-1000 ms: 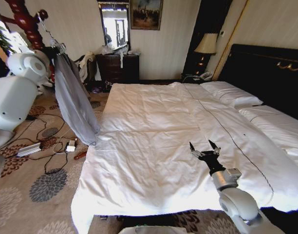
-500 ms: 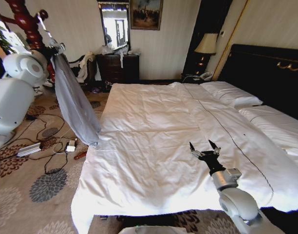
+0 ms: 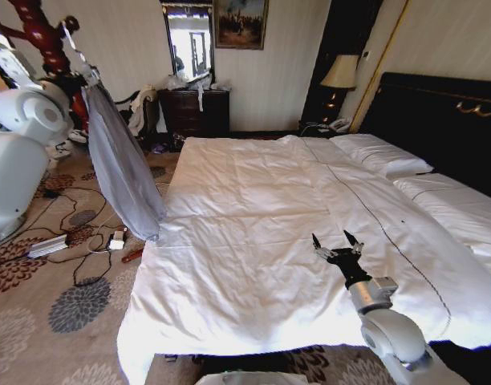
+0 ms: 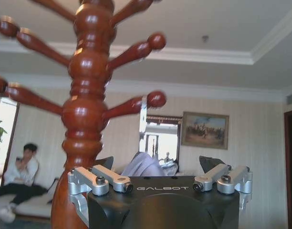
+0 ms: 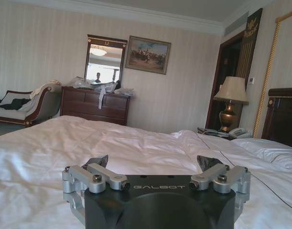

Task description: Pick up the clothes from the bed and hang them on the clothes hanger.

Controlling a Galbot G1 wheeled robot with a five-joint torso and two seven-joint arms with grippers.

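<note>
Shirt (image 3: 121,164) hangs upper left of head view, off bed (image 3: 253,241), from hanger (image 3: 79,58) at wooden coat stand (image 3: 43,36); right hand (image 3: 338,244) lower right over duvet, fingers apart.
Left wrist view: left hand (image 4: 158,168) apart, beside coat stand, shirt between fingers.
Advice: withdraw slowly, clear of pegs.

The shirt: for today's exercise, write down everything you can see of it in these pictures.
The shirt is light blue-grey, of thin cloth that looks soft and slightly creased. It hangs full length in long folds, narrow at the top and wider below, beside the red-brown wooden coat stand and off the near left corner of the bed. Its top is bunched around a hanger at the left gripper. Its lower end hangs free above the carpet, close to the bed's edge.
</note>
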